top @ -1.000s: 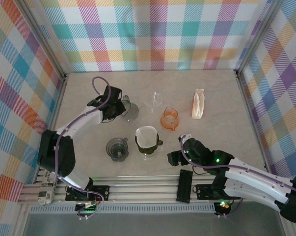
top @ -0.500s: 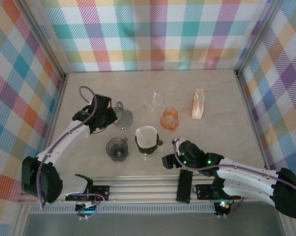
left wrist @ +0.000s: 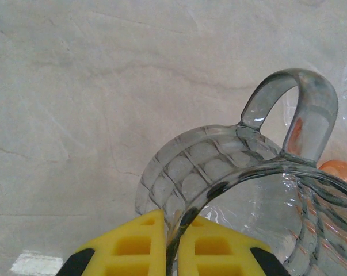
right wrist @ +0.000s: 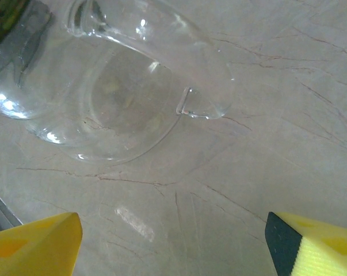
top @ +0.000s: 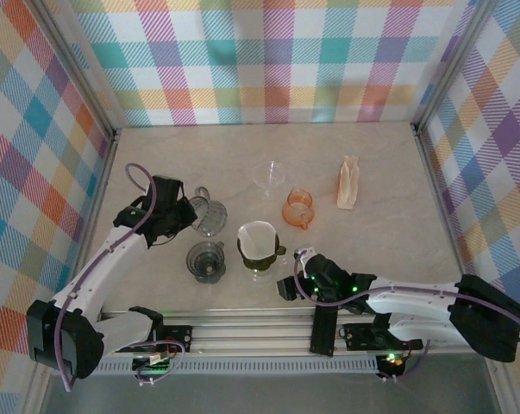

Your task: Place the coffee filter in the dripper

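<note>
Left gripper [left wrist: 172, 230] is clamping the rim of the glass mug [left wrist: 231, 172]; right gripper [top: 285, 287] is hovering, jaws apart, at the near edge of the table [top: 397, 241].
Coffee filter [top: 258, 235] is sitting in the mid-table cone [top: 245, 248]; the thin-rim pinch is risking a slip, tilting the mug.

Pretty bright, even overhead light here, so the counter [top: 389, 164] barely shows any shadows. The glass mug [left wrist: 202, 167] throws small white glints, and the yellow pads [left wrist: 133, 247] just below it go a bit soft. There's a pale glare streak on the marble below the clear glassware [right wrist: 104, 86].
</note>
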